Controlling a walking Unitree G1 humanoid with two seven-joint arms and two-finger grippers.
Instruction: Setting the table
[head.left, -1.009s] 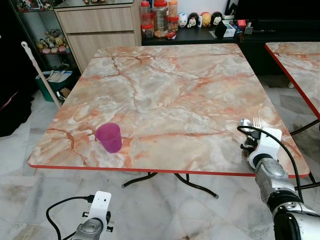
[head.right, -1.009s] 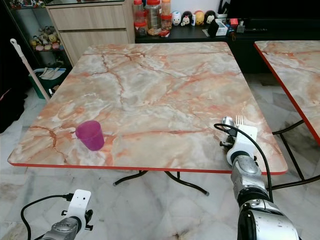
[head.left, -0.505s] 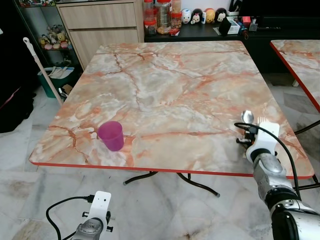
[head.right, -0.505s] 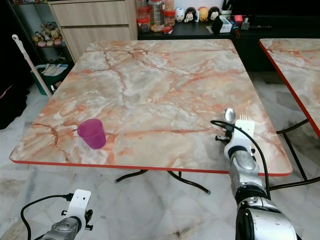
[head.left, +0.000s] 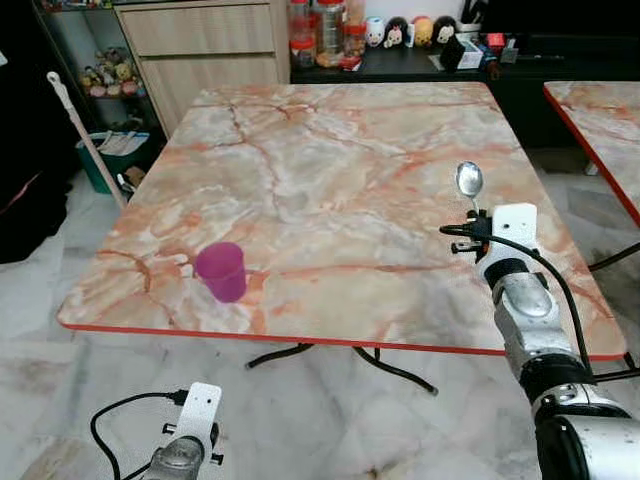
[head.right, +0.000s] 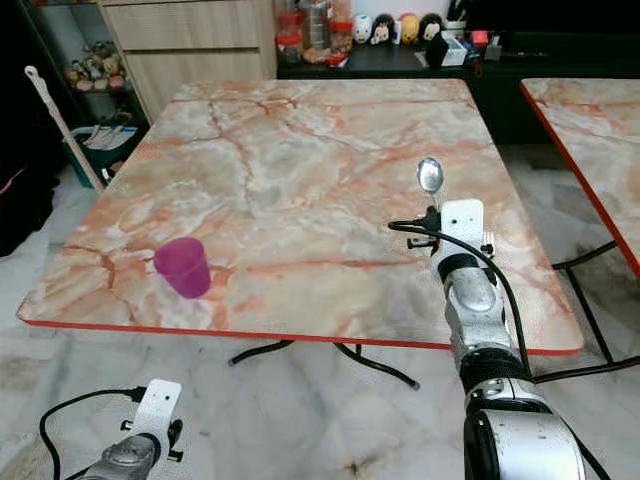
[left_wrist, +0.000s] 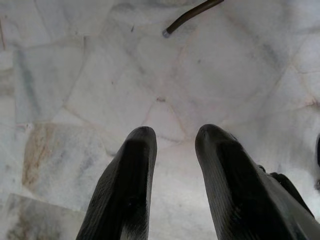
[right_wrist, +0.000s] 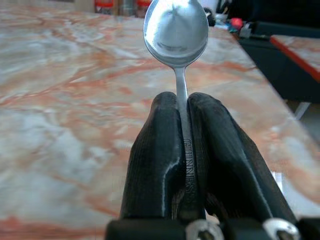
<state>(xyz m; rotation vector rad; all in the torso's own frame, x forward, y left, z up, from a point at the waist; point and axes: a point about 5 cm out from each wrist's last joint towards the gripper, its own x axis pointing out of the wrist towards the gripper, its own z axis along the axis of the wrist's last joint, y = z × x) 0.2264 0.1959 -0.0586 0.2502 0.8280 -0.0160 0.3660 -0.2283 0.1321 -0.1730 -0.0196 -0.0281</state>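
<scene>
Over the near right part of the marble-patterned table (head.left: 330, 180), the right gripper (right_wrist: 183, 107) is raised above the tabletop with its two black fingers pressed together on the handle of a metal spoon (head.left: 468, 182), the bowl pointing up and away toward the far side. In the right wrist view the handle runs straight down between the fingers (right_wrist: 155, 150), so the pinch looks firm and centred. A purple plastic cup (head.left: 221, 272) stands upright near the table's near left edge, well apart from the spoon. The left gripper (left_wrist: 172, 145) hangs idle below table height over the pale stone floor (left_wrist: 75, 75), its fingers spread a little with nothing between them. A second table of the same pattern (head.left: 600, 120) stands to the right, and jars and small figurines line a dark counter (head.left: 420, 65) at the far side. Judging by this, the step in hand is carrying the spoon to its place in the setting. The next move would call for tipping the spoon toward flat, lowering it until the handle rests on the surface, then parting the fingers; released from height or while upright, it could clatter or slide toward the near edge
</scene>
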